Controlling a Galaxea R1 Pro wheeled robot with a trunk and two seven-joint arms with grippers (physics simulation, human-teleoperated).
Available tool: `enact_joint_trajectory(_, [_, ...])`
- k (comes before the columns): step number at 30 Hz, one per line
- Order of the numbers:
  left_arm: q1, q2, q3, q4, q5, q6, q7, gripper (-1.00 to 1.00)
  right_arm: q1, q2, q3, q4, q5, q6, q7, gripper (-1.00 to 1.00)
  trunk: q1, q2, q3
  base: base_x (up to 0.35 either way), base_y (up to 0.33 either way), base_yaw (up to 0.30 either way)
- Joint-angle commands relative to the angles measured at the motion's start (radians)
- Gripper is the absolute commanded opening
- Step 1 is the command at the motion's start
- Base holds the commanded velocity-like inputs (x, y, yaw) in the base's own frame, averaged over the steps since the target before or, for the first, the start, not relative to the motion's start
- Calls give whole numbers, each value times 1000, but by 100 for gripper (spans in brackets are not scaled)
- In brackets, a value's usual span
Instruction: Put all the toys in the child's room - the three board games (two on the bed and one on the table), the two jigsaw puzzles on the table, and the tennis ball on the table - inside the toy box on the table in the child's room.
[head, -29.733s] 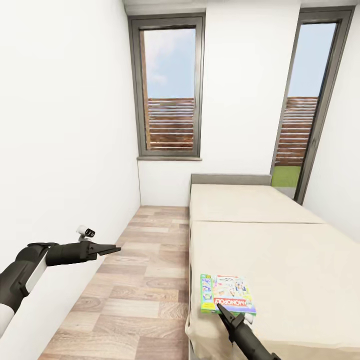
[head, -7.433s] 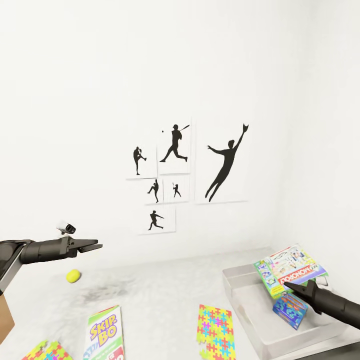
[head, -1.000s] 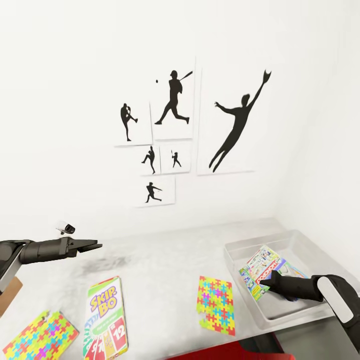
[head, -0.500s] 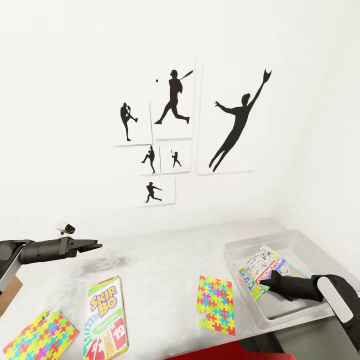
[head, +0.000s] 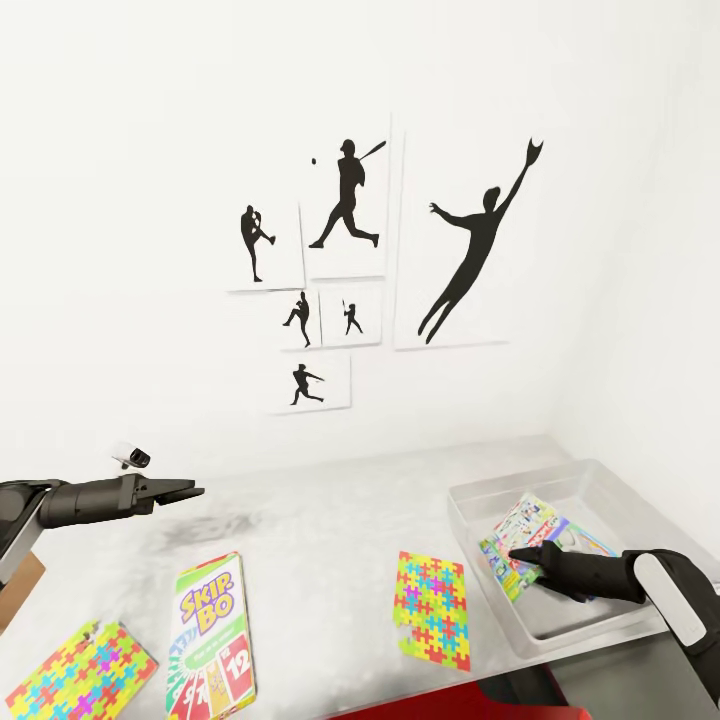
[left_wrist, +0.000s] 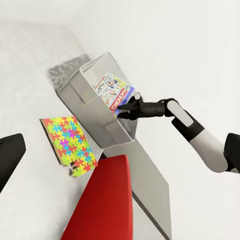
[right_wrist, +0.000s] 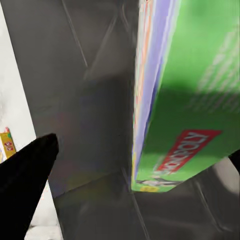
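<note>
One Monopoly box (head: 528, 540), seemingly tilted, in bin (head: 640, 500)

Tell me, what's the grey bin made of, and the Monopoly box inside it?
The toy box looks like smooth, pale grey plastic: thin sloped walls, slightly see-through. The Monopoly box looks like glossy printed cardboard, flat with sharp edges. Being a simulator render, that's a guess.

Even, bright render, soft close up

Flat white light washes the wall and worktop (head: 320, 520) with no glare. A faint grey smudge shadow lies under the left pincer (head: 190, 491). The right wrist view is dim and blurred: the Monopoly box (right_wrist: 190, 100) smears, dark fingers (right_wrist: 27, 175) out of focus
</note>
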Motion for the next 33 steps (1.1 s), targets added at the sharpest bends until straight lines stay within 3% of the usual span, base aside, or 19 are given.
enact_joint_trajectory(1, [-1,1,-1,0,2,11,-3,100,-1,0,-2,0,10,4,10,100,1,-2,-2,0,0,0])
enact_joint_trajectory(33, [-1,-1,-1,0,2,11,-3,100,-1,-15,4,1,10,4,11,100,1,-2,-2,0,0,0])
